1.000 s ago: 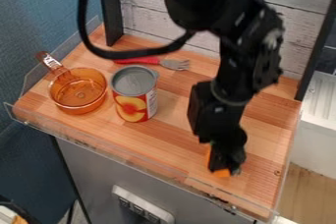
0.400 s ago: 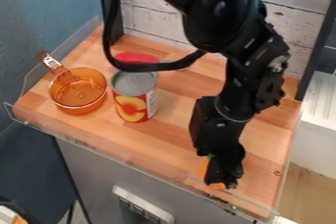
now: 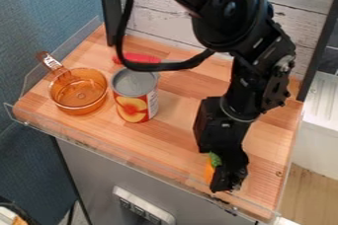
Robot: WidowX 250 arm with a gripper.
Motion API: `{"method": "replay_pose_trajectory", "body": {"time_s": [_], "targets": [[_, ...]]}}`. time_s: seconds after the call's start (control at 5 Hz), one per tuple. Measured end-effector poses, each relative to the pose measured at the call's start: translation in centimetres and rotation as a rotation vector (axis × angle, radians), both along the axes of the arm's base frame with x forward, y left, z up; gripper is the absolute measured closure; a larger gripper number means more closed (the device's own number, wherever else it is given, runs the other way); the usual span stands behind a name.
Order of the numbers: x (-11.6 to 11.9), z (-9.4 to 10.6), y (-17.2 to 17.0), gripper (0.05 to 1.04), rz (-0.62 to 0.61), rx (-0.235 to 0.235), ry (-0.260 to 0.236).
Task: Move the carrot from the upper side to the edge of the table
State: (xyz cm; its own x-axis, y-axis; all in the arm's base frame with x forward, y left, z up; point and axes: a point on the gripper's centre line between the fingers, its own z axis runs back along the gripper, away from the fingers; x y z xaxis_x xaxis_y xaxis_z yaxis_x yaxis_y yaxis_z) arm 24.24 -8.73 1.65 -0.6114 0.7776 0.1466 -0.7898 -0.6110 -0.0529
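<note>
Both gripper (image 3: 228,184) and carrot (image 3: 209,170) have shifted toward the near edge of the table (image 3: 264,192); the carrot, partly hidden beside the gripper, looks almost placed, though whether it's gripped I cannot tell.

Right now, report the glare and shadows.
Camera view: pale glints on the black arm and the pan's handle; camera view: the gripper, beside the carrot, looks nearly solid black; camera view: no hard-edged shadow stands out on the wooden top.
</note>
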Motion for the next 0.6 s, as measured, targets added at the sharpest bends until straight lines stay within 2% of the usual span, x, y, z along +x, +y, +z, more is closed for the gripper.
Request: {"method": "replay_pose_trajectory", "body": {"time_s": [0.2, 0.4, 0.6], "targets": [[0.7, 1.4, 0.0, 0.083, 0.004, -0.016, -0.023], [1.4, 3.5, 0.1, 0.083, 0.014, -0.047, -0.067], [1.8, 6.6, 0.2, 0.083, 0.014, -0.085, -0.122]]}}
